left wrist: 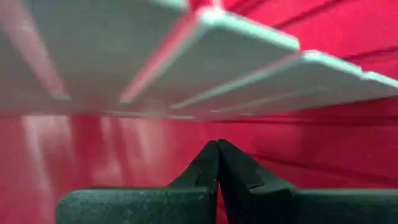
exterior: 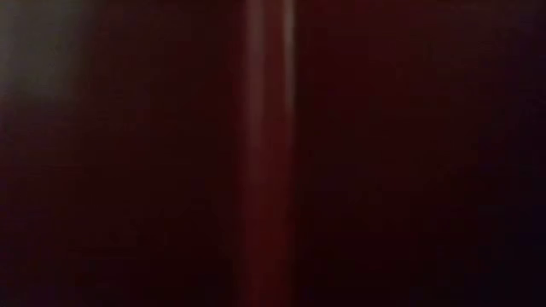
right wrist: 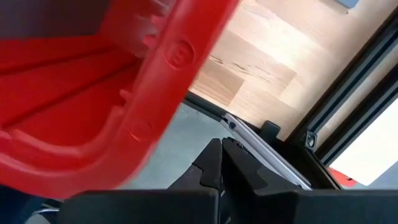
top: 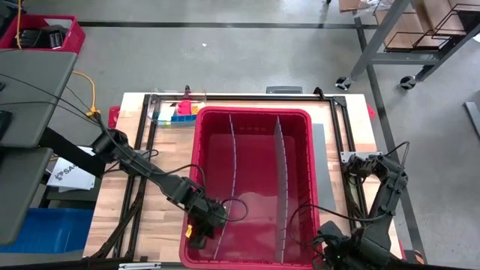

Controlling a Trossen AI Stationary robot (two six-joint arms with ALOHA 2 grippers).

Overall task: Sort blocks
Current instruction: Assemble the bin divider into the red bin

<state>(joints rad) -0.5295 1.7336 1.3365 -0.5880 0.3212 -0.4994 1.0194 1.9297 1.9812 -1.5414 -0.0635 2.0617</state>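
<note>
Sitting square on the wooden table (top: 169,217): a big red bin (top: 253,116), glossy moulded plastic, rounded corners, thick rolled rim.
Bin interior: two thin grey divider sheets (top: 280,187) stand on edge and run front to back, splitting it into three long compartments; no bricks show in any of them from above.
Divider texture: flat, pale, cut into slotted fingers, seen right up close in the left wrist view (left wrist: 249,56).
Blocks (top: 182,112): a small cluster in blue, yellow, green and pink-red, on the table just outside the bin's far left corner, apparently within a small clear container; well apart from both grippers.
Left gripper (top: 199,231): down at the bin's near left corner, over the left compartment; its dark fingers (left wrist: 205,174) are pressed together with nothing between them, pointing at red wall beneath a divider.
Right gripper (top: 330,251): parked off the bin's near right corner, fingers (right wrist: 211,168) closed tight and empty, with the bin's rim (right wrist: 168,68) just ahead.
Table frame: black metal rails (top: 146,142) border the light wood.
Low view: only dark red, too close to read.
</note>
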